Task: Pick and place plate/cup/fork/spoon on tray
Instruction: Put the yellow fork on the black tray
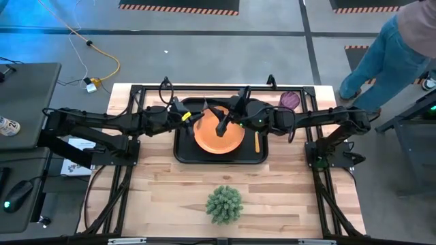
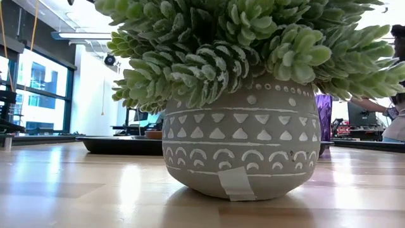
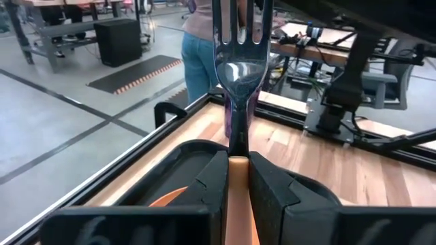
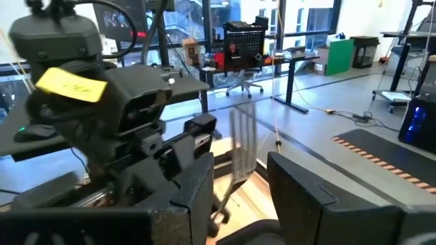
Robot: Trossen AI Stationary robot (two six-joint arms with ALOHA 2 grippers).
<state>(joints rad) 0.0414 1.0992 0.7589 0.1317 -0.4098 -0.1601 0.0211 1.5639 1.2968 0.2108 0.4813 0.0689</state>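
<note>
The orange plate (image 1: 219, 135) lies on the black tray (image 1: 182, 155) at the table's far middle. The spoon (image 1: 257, 141) lies on the tray's right part. The purple cup (image 1: 289, 100) stands on the table at the far right. My left gripper (image 1: 197, 117) is over the tray's left part, shut on the fork (image 3: 238, 64). My right gripper (image 1: 227, 124) is open and empty over the plate, its fingers (image 4: 300, 197) facing the left gripper. My left gripper pinches the fork's orange-tan handle (image 3: 237, 187) between its two fingers. The fork lies along the fingers, and its silver neck and tines (image 3: 238, 20) stick out past the fingertips. The fingers come roughly level from the table's left. The fork is lifted clear of the tray.
A spiky green plant in a grey pot (image 1: 224, 204) stands near the table's front middle and fills the low view (image 2: 239, 145). A person in jeans (image 1: 381, 58) stands beyond the table's far right corner.
</note>
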